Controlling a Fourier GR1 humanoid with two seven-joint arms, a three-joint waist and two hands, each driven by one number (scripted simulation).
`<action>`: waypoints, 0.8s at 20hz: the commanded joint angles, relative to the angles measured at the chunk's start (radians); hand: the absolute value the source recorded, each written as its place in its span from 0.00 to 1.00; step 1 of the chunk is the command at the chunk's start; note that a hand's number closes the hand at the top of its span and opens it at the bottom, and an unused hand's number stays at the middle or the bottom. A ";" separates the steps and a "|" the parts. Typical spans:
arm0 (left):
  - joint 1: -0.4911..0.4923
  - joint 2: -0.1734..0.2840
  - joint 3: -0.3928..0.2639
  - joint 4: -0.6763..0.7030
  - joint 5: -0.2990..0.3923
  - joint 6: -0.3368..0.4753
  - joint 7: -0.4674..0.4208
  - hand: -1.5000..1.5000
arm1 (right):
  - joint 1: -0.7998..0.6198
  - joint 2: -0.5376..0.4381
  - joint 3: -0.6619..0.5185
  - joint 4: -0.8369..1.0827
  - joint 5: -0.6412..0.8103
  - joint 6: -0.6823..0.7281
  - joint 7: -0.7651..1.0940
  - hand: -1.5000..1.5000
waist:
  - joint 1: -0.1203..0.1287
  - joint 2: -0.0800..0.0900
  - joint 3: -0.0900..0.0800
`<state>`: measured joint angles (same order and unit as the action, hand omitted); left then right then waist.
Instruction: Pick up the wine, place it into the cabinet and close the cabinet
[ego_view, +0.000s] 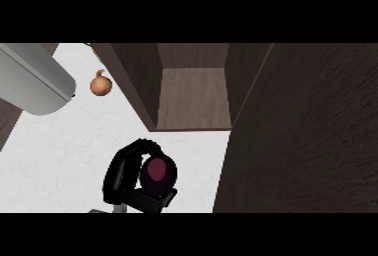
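The wine bottle (157, 171) is seen from above as a dark round shape with a deep red top, low in the middle of the head view. My left hand (124, 176) is shut on it, black fingers curling over its far side and the thumb below. The bottle is held over the white counter (66, 160), just in front of the open cabinet (193, 95), whose brown wooden floor is bare. The cabinet door (310, 135) stands open as a broad dark panel along the right. My right hand does not show; a grey object (33, 75) fills the upper left.
A brown onion (101, 84) lies on the counter left of the cabinet's left wall (136, 85). The open door blocks the whole right side beside the bottle.
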<state>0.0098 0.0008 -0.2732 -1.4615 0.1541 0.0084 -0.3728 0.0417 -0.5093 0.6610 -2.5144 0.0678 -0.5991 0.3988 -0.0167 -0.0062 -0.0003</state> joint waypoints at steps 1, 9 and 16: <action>-0.017 -0.001 -0.064 0.012 -0.006 0.135 -0.037 1.00 | 0.064 -0.055 -0.091 -0.195 -0.054 0.037 0.035 0.00 | 0.004 0.004 0.001; -0.158 0.018 0.035 0.104 -0.055 0.163 0.020 1.00 | 0.108 -0.039 0.018 -0.228 0.032 0.002 0.033 0.00 | -0.009 0.002 -0.001; -0.362 -0.001 0.059 0.250 -0.037 0.205 0.038 1.00 | 0.130 -0.065 -0.024 -0.219 -0.014 0.029 -0.013 0.00 | -0.010 0.006 -0.001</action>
<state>-0.2466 0.0021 -0.2513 -1.3048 0.1033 0.2135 -0.3273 0.1233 -0.5431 0.6418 -2.5152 0.0537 -0.5801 0.3056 -0.0245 -0.0027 -0.0005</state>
